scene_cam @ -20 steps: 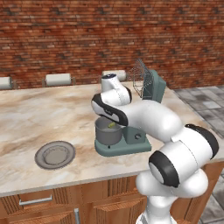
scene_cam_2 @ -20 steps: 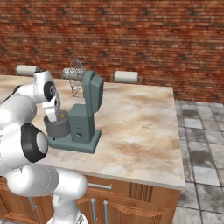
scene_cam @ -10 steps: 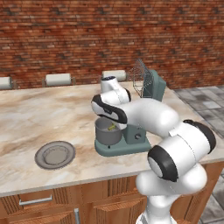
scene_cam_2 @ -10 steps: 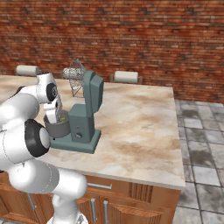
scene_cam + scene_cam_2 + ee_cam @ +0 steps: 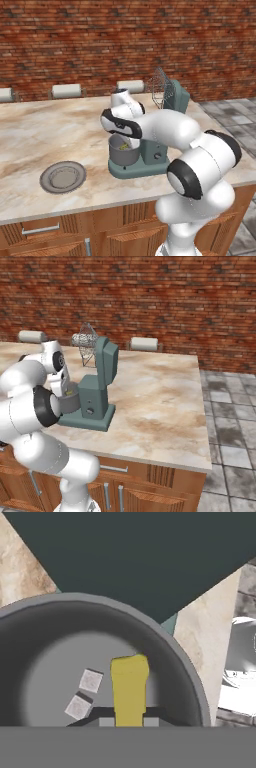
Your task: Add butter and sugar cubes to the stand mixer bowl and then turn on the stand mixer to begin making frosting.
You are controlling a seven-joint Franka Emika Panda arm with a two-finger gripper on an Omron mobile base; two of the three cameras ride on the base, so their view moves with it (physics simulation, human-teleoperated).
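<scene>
Gripper is hanging directly over the stand mixer bowl, fingers closed narrowly on the butter — the yellow stick is lying roughly level in the grip. Two sugar cubes are lying on the bowl floor just beside the stick, apart from it. The bowl is sitting on the base of the stand mixer, whose head is tilting back with the whisk raised. A grey plate is resting on the counter, well apart from the mixer.
</scene>
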